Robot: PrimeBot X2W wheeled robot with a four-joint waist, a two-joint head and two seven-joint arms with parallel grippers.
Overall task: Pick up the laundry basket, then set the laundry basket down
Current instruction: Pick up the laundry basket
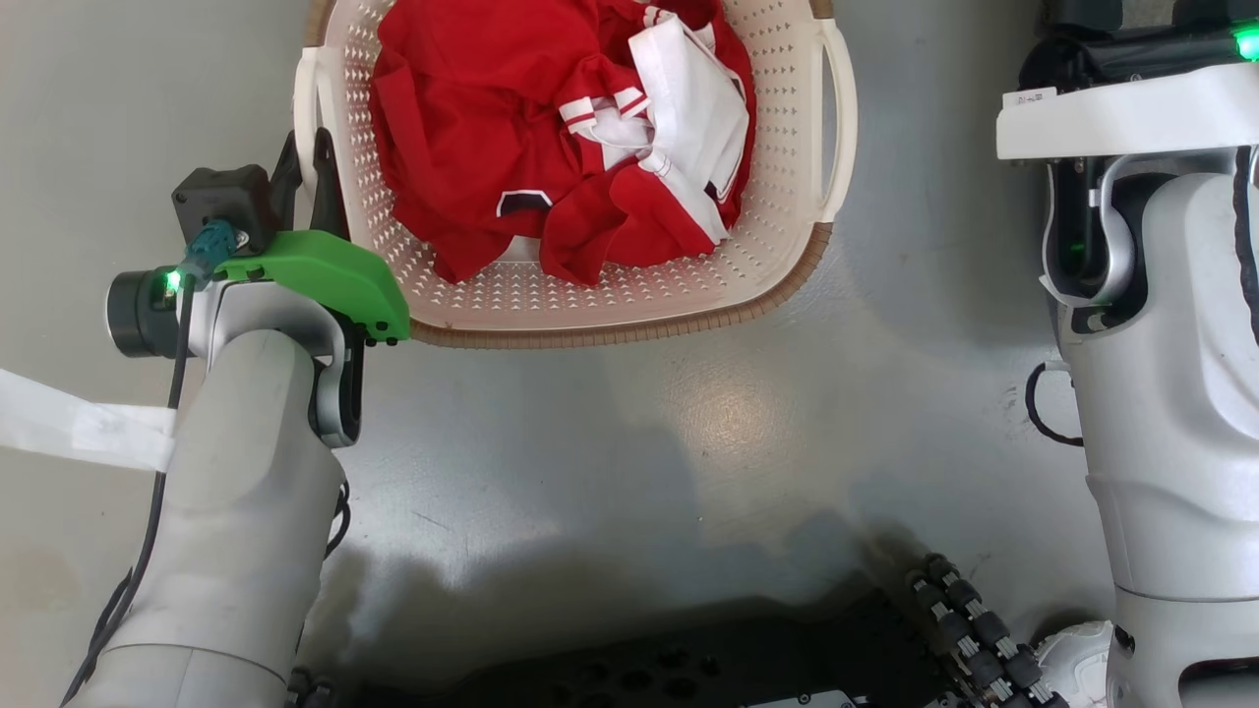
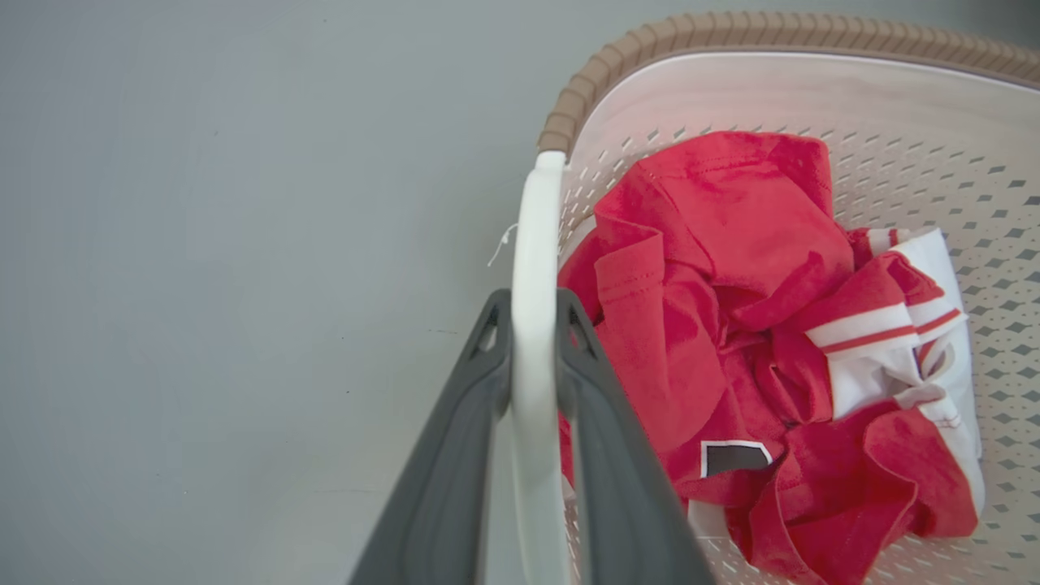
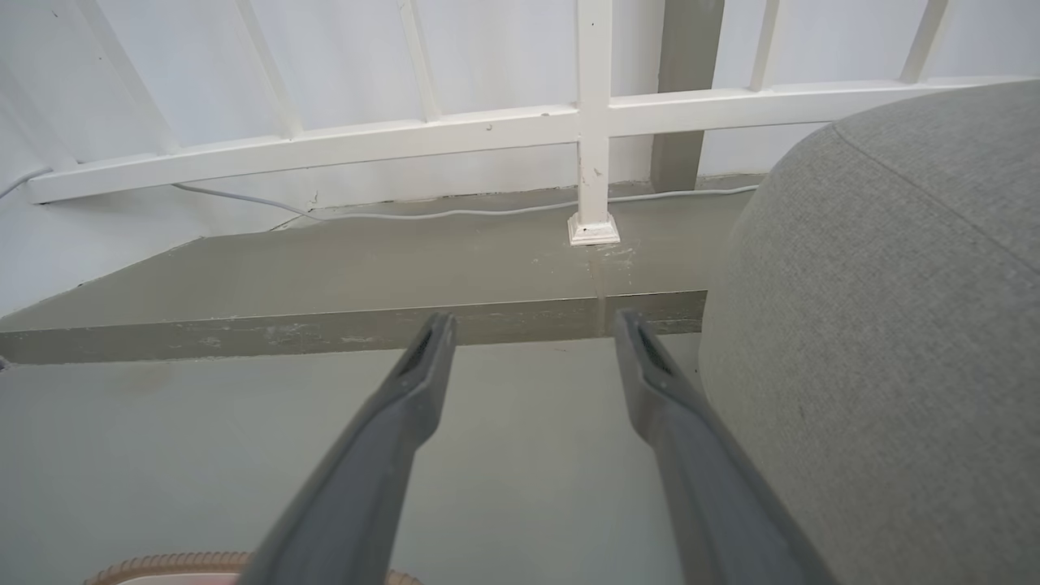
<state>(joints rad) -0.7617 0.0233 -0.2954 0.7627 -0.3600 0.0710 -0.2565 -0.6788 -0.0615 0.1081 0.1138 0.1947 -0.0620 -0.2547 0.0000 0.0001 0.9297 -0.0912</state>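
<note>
The laundry basket (image 1: 777, 147) is cream-white with perforated walls and a brown woven rim. It stands on the grey floor at the top centre of the head view, holding red and white clothes (image 1: 561, 147). My left gripper (image 1: 307, 172) is shut on its white left loop handle (image 2: 532, 244), one dark finger on each side. The left wrist view looks down on the basket wall (image 2: 894, 106) and the clothes (image 2: 731, 325). My right gripper (image 3: 536, 321) is open and holds nothing, away from the basket. A bit of the brown rim (image 3: 162, 562) lies below it.
My right arm (image 1: 1161, 344) stands to the right of the basket. A grey upholstered cushion (image 3: 894, 325) is close on the right gripper's right. Ahead of it are a raised step (image 3: 325, 325) and a white railing (image 3: 593, 122). My black base (image 1: 689, 669) lies below.
</note>
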